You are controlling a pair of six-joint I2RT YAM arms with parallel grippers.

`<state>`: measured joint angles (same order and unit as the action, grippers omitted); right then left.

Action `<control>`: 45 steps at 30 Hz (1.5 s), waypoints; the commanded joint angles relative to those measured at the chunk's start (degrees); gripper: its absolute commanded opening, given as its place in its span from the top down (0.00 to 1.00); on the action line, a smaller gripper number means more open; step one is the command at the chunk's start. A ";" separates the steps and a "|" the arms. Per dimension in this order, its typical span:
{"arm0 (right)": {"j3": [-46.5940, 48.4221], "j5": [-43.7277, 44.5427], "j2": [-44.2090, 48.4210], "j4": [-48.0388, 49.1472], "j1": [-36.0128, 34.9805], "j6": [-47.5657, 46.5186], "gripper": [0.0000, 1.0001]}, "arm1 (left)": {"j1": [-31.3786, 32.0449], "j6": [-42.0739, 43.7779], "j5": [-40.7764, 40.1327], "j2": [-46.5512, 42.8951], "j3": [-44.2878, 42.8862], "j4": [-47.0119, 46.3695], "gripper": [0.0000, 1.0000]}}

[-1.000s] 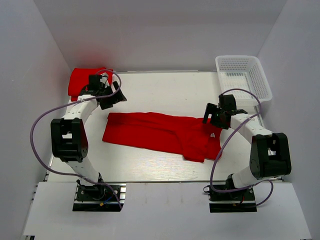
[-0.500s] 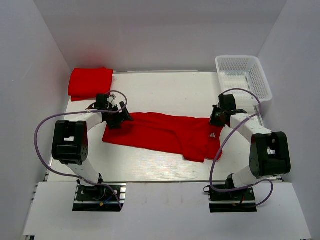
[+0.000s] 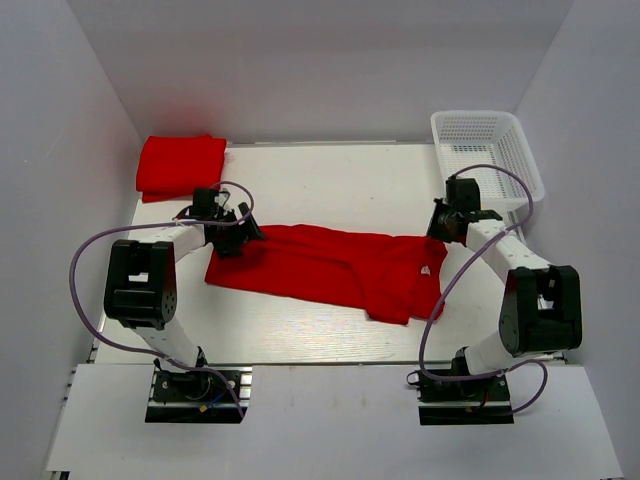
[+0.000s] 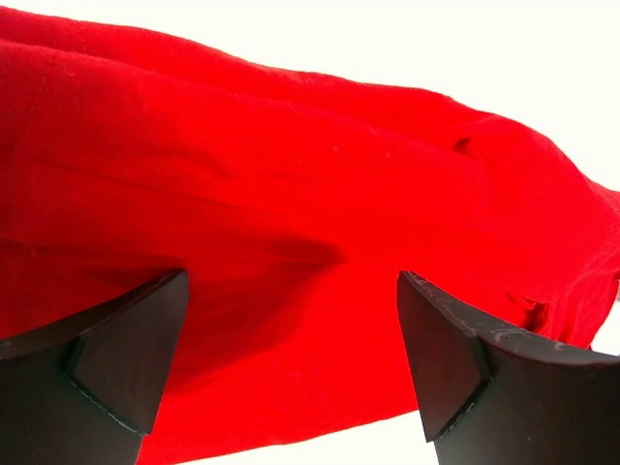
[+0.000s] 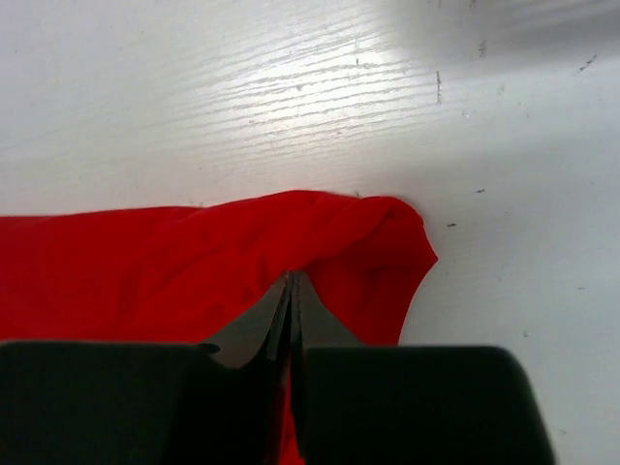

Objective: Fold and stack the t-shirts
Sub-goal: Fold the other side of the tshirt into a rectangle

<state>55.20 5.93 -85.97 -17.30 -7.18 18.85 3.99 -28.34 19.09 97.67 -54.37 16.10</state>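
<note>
The spread t-shirt lies lengthwise across the middle of the table. It is partly folded into a long band, with a doubled flap toward the near edge at its right end, where a small white label shows.

The right gripper sits at the shirt's far right corner, closed on nothing above the red cloth. The wrist view shows the fabric lying below the closed fingertips. The gripper looks meant to take this end and carry it over for the next fold.

The left gripper is at the shirt's far left corner, jaws spread wide and straddling the cloth, holding nothing. Whether its fingertips touch the fabric cannot be told. It seems placed to take the opposite corner, so both ends rise together and the band does not skew.

Beyond the shirt's far left corner, well apart from it, a folded red t-shirt lies by the back wall and is likely the start of the stack. Off the shirt's far right end stands a white mesh basket, apart from the cloth. The right arm's purple cable loops down past the shirt's right end and could drag on the flap when that arm swings.
</note>
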 commanded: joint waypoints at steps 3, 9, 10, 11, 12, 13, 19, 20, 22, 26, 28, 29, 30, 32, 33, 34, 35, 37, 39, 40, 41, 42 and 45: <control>-0.35 -5.14 3.26 -1.60 0.24 -2.32 0.59 | 0.14 -0.05 -3.27 2.70 -0.03 1.48 0.01; -2.37 -5.06 5.03 -3.36 0.41 -2.77 0.10 | 0.14 -0.05 -3.27 3.23 -1.18 2.01 0.01; -2.55 -5.40 5.20 -3.01 0.41 -2.94 0.10 | 0.14 -0.05 -3.27 3.23 -1.70 2.01 0.01; -3.08 -5.32 5.20 -2.65 0.41 -2.77 0.10 | 0.14 -0.05 -3.27 3.23 -1.71 2.01 0.01; -3.25 -7.58 4.85 -2.30 0.33 -2.59 0.10 | 0.14 -0.05 -3.27 3.23 -1.71 2.01 0.01; -3.43 -8.47 4.68 -1.34 0.32 -2.77 0.10 | 0.14 -0.05 -3.27 3.23 -1.71 2.01 0.01; -4.31 -11.99 1.34 1.73 0.32 -2.42 0.10 | 0.14 -0.05 -3.80 3.23 -1.71 2.54 0.01; -4.40 -12.26 0.90 2.61 0.41 -2.50 0.10 | 0.14 -0.05 -3.80 3.23 -1.71 2.54 0.01; -4.66 -12.26 0.37 4.64 0.32 -2.42 0.10 | 0.14 -0.05 -3.80 3.23 -1.71 2.54 0.01; -4.13 -12.26 -2.61 6.05 0.41 -1.80 0.10 | 0.14 -0.05 -4.41 3.23 -1.71 3.06 0.01; -4.13 -12.00 -3.49 6.93 0.33 -1.54 0.11 | 0.14 -0.05 -4.41 3.23 -1.71 3.58 0.01; -4.48 -12.35 -4.19 7.54 0.41 -1.54 0.14 | 0.14 -0.05 -4.41 2.71 -1.71 3.59 0.01; -4.40 -12.52 -4.81 7.80 0.24 -1.54 0.18 | 0.14 -0.05 -4.94 2.70 -1.71 3.59 0.01; -4.31 -13.40 -5.25 8.51 0.32 -1.10 0.61 | 0.14 0.47 -4.94 2.70 -1.71 3.59 0.01; -4.31 -13.49 -5.00 9.03 0.50 -0.66 0.80 | 0.14 0.48 -4.94 2.70 -1.71 4.11 0.01; -4.66 -13.14 -4.91 9.47 0.41 -0.22 1.00 | 0.14 0.48 -4.94 2.70 -1.71 4.12 0.01; -4.66 -12.36 -4.56 9.65 0.24 -0.22 1.00 | 0.14 0.48 -4.94 2.70 -1.71 4.12 0.01; -4.40 -9.81 -3.15 8.69 0.15 -0.66 1.00 | 0.14 0.48 -5.47 2.70 -1.71 4.12 0.01; -3.96 -8.32 -2.71 7.81 0.41 -1.36 1.00 | 0.14 0.48 -5.47 2.70 -1.71 4.64 0.01; -3.18 -6.39 -2.62 6.42 0.59 -1.19 1.00 | 0.14 0.48 -5.99 2.70 -1.71 4.64 0.01; -2.82 -6.20 -2.53 5.97 0.50 -1.36 1.00 | 0.14 0.48 -6.00 2.70 -1.71 4.64 0.01; -2.56 -6.37 -2.44 5.35 0.67 -1.36 1.00 | -0.38 0.48 -6.00 2.70 -1.71 5.17 0.01; -0.71 -3.04 -2.53 3.77 0.94 -1.62 1.00 | -0.39 0.48 -6.52 2.18 -1.71 5.69 0.01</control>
<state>51.42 -1.26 -90.67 -12.05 -6.90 18.09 4.25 -29.17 17.47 99.07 -56.55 17.39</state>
